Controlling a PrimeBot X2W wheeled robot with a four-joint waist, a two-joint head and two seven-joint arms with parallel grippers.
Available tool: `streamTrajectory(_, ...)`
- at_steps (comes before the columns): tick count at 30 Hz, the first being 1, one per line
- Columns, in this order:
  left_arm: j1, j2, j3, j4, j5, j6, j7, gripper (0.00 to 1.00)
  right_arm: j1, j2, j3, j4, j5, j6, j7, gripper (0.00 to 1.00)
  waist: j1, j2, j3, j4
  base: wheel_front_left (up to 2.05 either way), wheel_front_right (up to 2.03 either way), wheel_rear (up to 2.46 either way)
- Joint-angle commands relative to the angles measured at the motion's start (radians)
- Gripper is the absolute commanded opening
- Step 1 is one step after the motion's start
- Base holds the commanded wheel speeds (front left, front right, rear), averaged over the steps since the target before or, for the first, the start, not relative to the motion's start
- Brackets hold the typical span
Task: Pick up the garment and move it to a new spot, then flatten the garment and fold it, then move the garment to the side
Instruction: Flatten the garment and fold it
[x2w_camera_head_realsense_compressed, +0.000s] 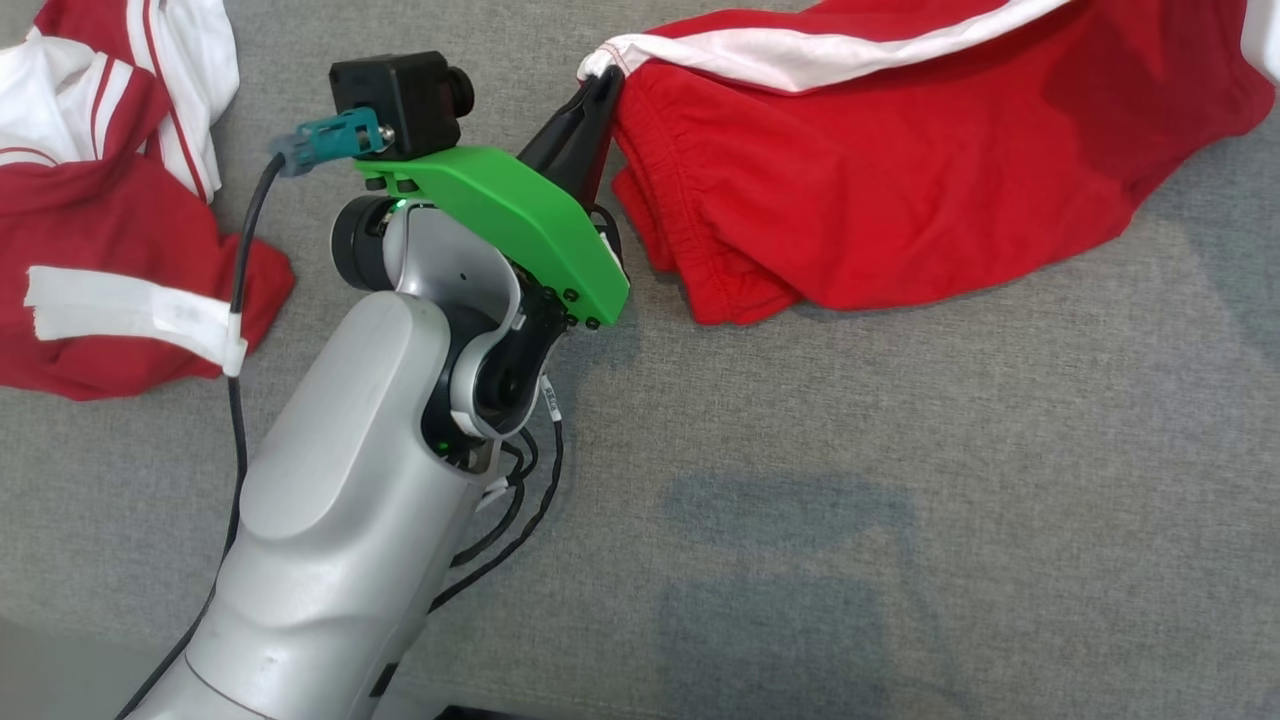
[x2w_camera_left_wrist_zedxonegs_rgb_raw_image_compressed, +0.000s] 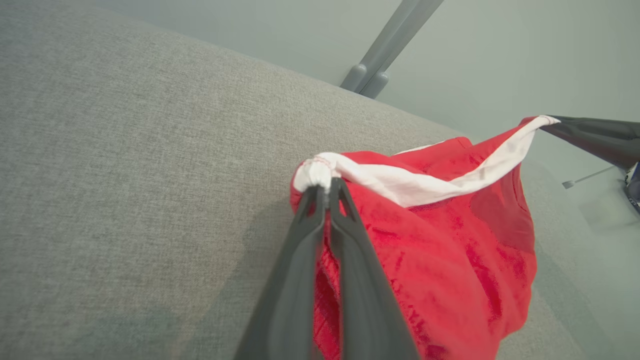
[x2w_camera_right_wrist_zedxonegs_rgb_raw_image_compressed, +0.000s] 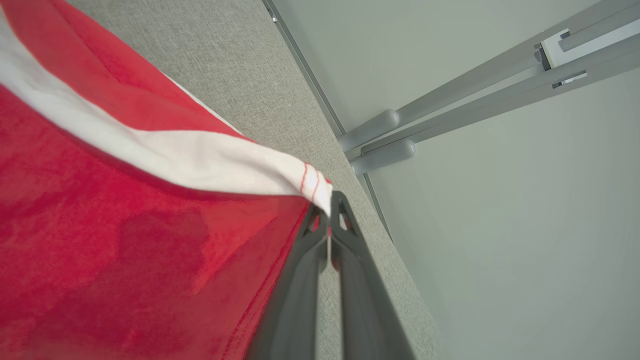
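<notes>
The garment (x2w_camera_head_realsense_compressed: 900, 190) is a pair of red shorts with a white side stripe, stretched across the upper right of the grey table and lifted between both arms. My left gripper (x2w_camera_head_realsense_compressed: 600, 85) is shut on its white-striped left corner, its jaws pinched together on the bunched white hem (x2w_camera_left_wrist_zedxonegs_rgb_raw_image_compressed: 315, 172). Seen from the left wrist, the garment (x2w_camera_left_wrist_zedxonegs_rgb_raw_image_compressed: 440, 240) hangs down to the table and my right gripper (x2w_camera_left_wrist_zedxonegs_rgb_raw_image_compressed: 550, 121) holds the far end of the stripe. My right gripper (x2w_camera_right_wrist_zedxonegs_rgb_raw_image_compressed: 330, 205) is shut on the other striped corner of the garment (x2w_camera_right_wrist_zedxonegs_rgb_raw_image_compressed: 125, 225).
A second pile of red and white clothing (x2w_camera_head_realsense_compressed: 110, 200) lies at the table's left edge. The grey fabric table top (x2w_camera_head_realsense_compressed: 850, 500) stretches in front of the garment. Past the table edge (x2w_camera_right_wrist_zedxonegs_rgb_raw_image_compressed: 350, 165) are grey metal stand legs (x2w_camera_right_wrist_zedxonegs_rgb_raw_image_compressed: 380, 135) on a pale floor.
</notes>
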Motion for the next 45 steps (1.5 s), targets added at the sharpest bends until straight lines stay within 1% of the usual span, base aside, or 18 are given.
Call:
streamTrajectory(1,-0.020,0.000,0.001,0.013,0.000,0.002,-0.006,0.00,0.002,0.002,0.000,0.009,0.001,-0.002,-0.006,0.00,-0.0001,0.0000,0.007,0.009,0.00,0.00,0.00)
streamTrajectory(5,-0.052,-0.015,-0.012,0.085,-0.013,-0.015,-0.039,0.00,-0.026,0.029,0.000,0.084,0.011,-0.002,-0.050,0.00,-0.0001,0.0000,0.021,0.020,0.00,0.00,0.00)
streamTrajectory(6,-0.057,-0.017,-0.017,0.095,-0.011,-0.022,-0.049,0.46,-0.032,0.036,0.000,0.104,0.013,-0.002,-0.063,0.00,-0.0001,0.0000,0.024,0.024,0.00,0.00,0.00)
streamTrajectory(7,-0.064,-0.018,-0.021,0.103,-0.012,-0.030,-0.060,1.00,-0.038,0.042,0.000,0.125,0.016,-0.002,-0.076,0.00,-0.0001,0.0000,0.026,0.028,0.00,0.00,0.00)
streamTrajectory(8,-0.068,-0.019,-0.029,0.113,-0.013,-0.034,-0.066,1.00,-0.041,0.049,0.000,0.145,0.021,-0.002,-0.093,0.23,-0.0001,0.0000,0.028,0.032,0.00,0.00,0.00)
streamTrajectory(9,-0.072,-0.020,-0.035,0.119,-0.014,-0.038,-0.070,1.00,-0.046,0.056,0.000,0.163,0.019,-0.002,-0.111,1.00,-0.0001,0.0000,0.030,0.035,0.00,0.00,0.00)
streamTrajectory(16,-0.095,-0.025,-0.071,0.145,0.006,-0.064,-0.124,1.00,-0.047,0.105,0.000,0.288,0.021,-0.002,-0.216,1.00,-0.0001,0.0000,0.031,0.046,0.00,0.00,0.00)
streamTrajectory(20,-0.080,-0.005,-0.089,0.142,0.043,-0.091,-0.178,1.00,-0.024,0.124,-0.023,0.344,0.038,-0.002,-0.303,1.00,-0.0001,0.0000,0.010,0.044,0.00,0.00,0.00)
streamTrajectory(23,-0.052,0.013,-0.099,0.130,0.083,-0.093,-0.240,1.00,0.019,0.143,-0.059,0.379,0.048,-0.002,-0.373,1.00,-0.0001,0.0000,-0.017,0.034,0.00,0.00,0.00)
streamTrajectory(25,-0.030,0.025,-0.100,0.120,0.113,-0.085,-0.298,1.00,0.056,0.155,-0.104,0.411,0.067,-0.002,-0.421,1.00,-0.0001,0.0000,-0.038,0.024,0.00,0.00,0.00)
streamTrajectory(27,-0.004,0.035,-0.095,0.115,0.144,-0.066,-0.362,1.00,0.105,0.182,-0.163,0.450,0.096,-0.002,-0.470,1.00,-0.0001,0.0000,-0.064,0.013,0.00,0.00,0.00)
streamTrajectory(30,0.041,0.050,-0.093,0.120,0.209,-0.017,-0.453,1.00,0.188,0.243,-0.270,0.528,0.149,-0.002,-0.539,1.00,-0.0001,0.0000,-0.106,-0.007,0.00,0.00,0.00)
streamTrajectory(33,0.108,0.037,-0.058,0.109,0.239,0.025,-0.490,1.00,0.269,0.310,-0.365,0.608,0.189,-0.002,-0.594,1.00,-0.0001,0.0000,-0.151,-0.025,0.00,0.00,0.00)
streamTrajectory(36,0.176,0.022,-0.003,0.067,0.265,0.036,-0.498,1.00,0.337,0.362,-0.429,0.675,0.204,-0.002,-0.622,1.00,-0.0001,0.0000,-0.192,-0.036,0.00,0.00,0.00)
streamTrajectory(39,0.264,0.015,0.059,0.010,0.324,0.022,-0.497,1.00,0.389,0.399,-0.479,0.724,0.216,-0.002,-0.642,1.00,-0.0001,0.0000,-0.228,-0.045,0.00,0.00,0.00)
streamTrajectory(40,0.264,0.015,0.059,0.010,0.324,0.022,-0.497,1.00,0.389,0.399,-0.479,0.724,0.216,-0.002,-0.642,1.00,-0.0001,0.0000,-0.228,-0.045,0.00,0.00,0.00)
streamTrajectory(43,0.339,0.023,0.098,-0.027,0.381,-0.015,-0.496,1.00,0.443,0.430,-0.514,0.759,0.231,-0.002,-0.651,1.00,-0.0001,0.0000,-0.261,-0.054,0.00,0.00,0.00)
streamTrajectory(45,0.390,0.034,0.114,-0.036,0.405,-0.048,-0.496,1.00,0.472,0.449,-0.531,0.777,0.237,-0.002,-0.656,1.00,-0.0001,0.0000,-0.281,-0.060,0.00,0.00,0.00)
